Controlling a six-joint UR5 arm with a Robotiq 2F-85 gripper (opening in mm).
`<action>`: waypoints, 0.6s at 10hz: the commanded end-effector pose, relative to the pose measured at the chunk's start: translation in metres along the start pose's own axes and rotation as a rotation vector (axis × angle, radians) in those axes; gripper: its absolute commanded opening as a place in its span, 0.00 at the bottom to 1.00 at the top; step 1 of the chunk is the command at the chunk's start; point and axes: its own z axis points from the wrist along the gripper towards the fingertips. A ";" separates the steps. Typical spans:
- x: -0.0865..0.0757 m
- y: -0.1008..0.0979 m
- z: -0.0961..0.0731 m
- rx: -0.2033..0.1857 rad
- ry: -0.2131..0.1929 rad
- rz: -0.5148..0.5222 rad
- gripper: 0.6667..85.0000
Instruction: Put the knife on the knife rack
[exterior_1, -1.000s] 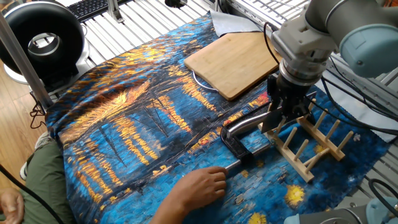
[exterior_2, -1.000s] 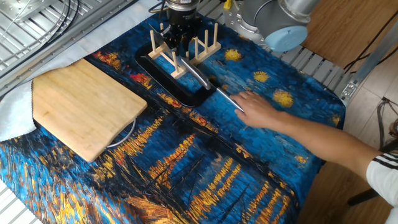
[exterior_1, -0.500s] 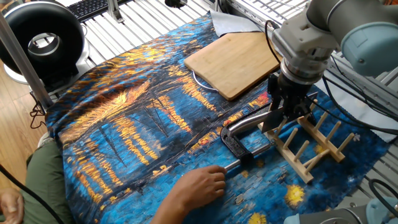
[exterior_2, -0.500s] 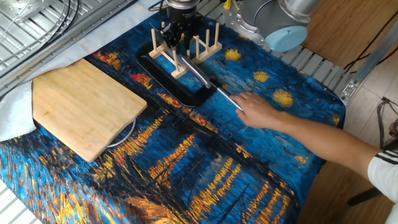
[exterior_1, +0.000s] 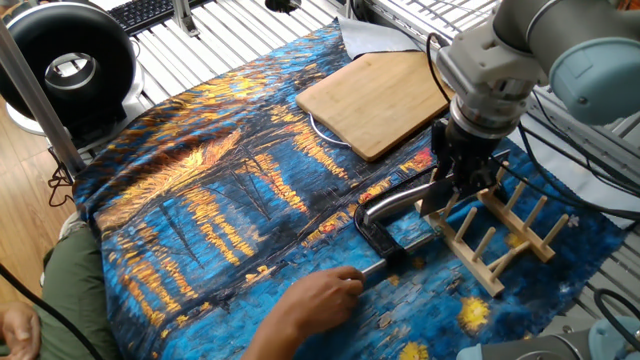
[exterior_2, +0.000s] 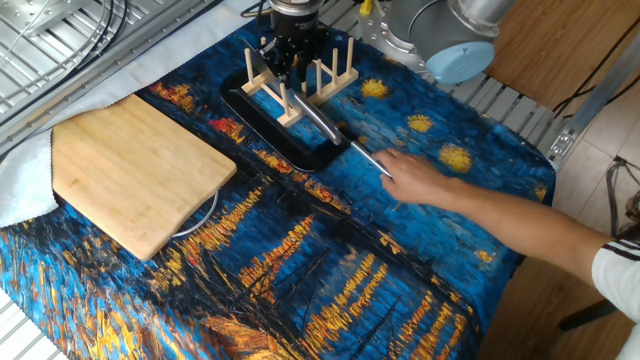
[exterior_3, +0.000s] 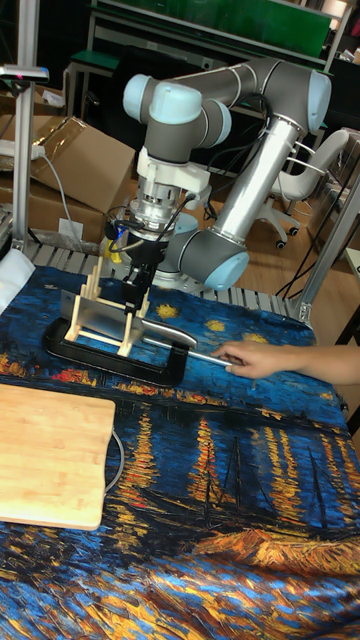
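The knife (exterior_3: 100, 322) stands on edge in the wooden knife rack (exterior_1: 505, 240), its broad blade (exterior_2: 257, 72) between the pegs. Its shiny curved handle (exterior_1: 395, 200) sticks out of the rack's end over the cloth. My gripper (exterior_3: 135, 290) reaches straight down among the pegs and is shut on the knife where blade meets handle. In the other fixed view my gripper (exterior_2: 290, 72) hides the middle of the rack (exterior_2: 335, 75). In one fixed view my gripper (exterior_1: 458, 188) sits at the rack's near end.
A black clamp (exterior_1: 378, 238) lies around the rack's base, and a person's hand (exterior_2: 420, 180) holds its thin steel rod. A wooden cutting board (exterior_1: 375, 100) lies on the blue patterned cloth. A black round fan (exterior_1: 65, 65) stands at the table's far corner.
The person's hand has stayed in place on the rod. My gripper and the knife have hardly moved.
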 end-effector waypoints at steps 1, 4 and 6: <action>-0.002 -0.001 -0.001 0.007 -0.011 0.023 0.37; 0.001 0.001 -0.005 0.005 0.003 0.033 0.38; 0.004 0.001 -0.007 0.005 0.016 0.031 0.41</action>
